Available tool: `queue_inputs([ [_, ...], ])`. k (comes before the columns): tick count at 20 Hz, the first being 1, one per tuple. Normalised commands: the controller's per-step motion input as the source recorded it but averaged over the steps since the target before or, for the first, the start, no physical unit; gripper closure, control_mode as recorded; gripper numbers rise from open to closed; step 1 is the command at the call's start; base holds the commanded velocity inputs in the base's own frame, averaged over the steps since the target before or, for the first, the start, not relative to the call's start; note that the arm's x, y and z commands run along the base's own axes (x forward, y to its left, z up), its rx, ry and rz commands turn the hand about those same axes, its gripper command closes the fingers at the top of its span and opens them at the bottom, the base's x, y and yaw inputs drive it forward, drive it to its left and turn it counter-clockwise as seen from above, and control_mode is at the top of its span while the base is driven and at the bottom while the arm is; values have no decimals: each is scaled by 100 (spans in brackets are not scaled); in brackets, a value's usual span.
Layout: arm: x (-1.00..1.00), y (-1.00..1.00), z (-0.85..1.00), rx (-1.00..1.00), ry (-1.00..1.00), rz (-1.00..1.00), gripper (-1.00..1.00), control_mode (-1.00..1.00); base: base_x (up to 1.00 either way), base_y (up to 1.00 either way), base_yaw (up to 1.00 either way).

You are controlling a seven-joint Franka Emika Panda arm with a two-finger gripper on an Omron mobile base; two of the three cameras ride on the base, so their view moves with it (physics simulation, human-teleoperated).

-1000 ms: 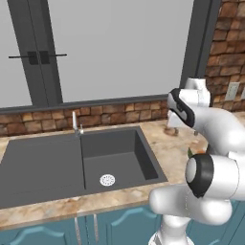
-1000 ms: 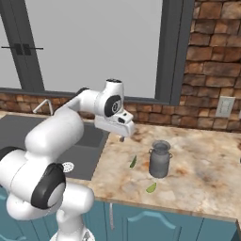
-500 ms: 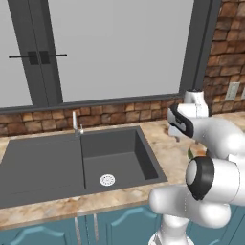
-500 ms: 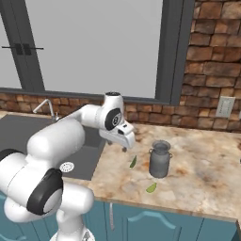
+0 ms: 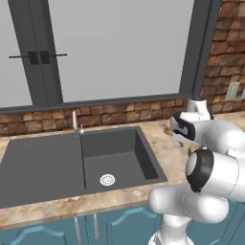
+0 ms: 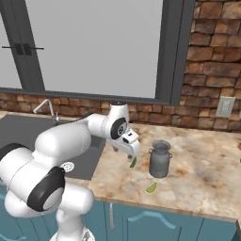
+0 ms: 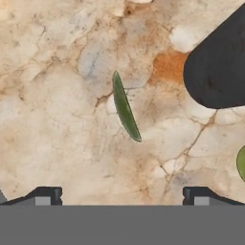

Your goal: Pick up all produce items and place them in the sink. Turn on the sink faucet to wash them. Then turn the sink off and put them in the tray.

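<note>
A slender green produce item [image 7: 125,107] lies on the marbled counter, straight ahead of my open gripper [image 7: 122,196] and between the lines of its two fingertips. In the right base view the gripper [image 6: 131,151] hangs just above this piece [image 6: 133,163], right of the sink [image 6: 28,134]. A second green piece [image 6: 151,188] lies nearer the counter's front edge and shows at the right edge of the hand view [image 7: 241,163]. The dark grey sink [image 5: 43,162] has a white drain [image 5: 107,179], and the silver sink faucet [image 5: 75,122] stands behind it. The tray is out of view.
A dark metal jug [image 6: 159,160] stands on the counter just right of the gripper, close to both green pieces, and its dark body [image 7: 217,67] fills the hand view's upper right. A brick wall with an outlet [image 6: 225,106] runs behind.
The arm has reached further right and lowered the hand toward the counter, bringing the open gripper down over the green piece beside the jug.
</note>
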Motion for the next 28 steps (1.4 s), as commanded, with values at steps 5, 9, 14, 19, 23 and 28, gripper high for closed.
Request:
queue_inputs([
  [5, 5, -12, -31, 0, 0, -1, -100, -100, 0, 0, 0],
  [9, 10, -5, -29, 0, 0, -1, -100, -100, 0, 0, 0],
  [14, 15, 0, -28, 0, 0, -2, -100, -100, 0, 0, 0],
  [19, 23, -11, -19, 0, 0, -3, -100, -100, 0, 0, 0],
  [23, 21, -14, -18, 0, 0, -2, -100, -100, 0, 0, 0],
  [28, 17, -6, -22, 0, 0, -1, -100, -100, 0, 0, 0],
])
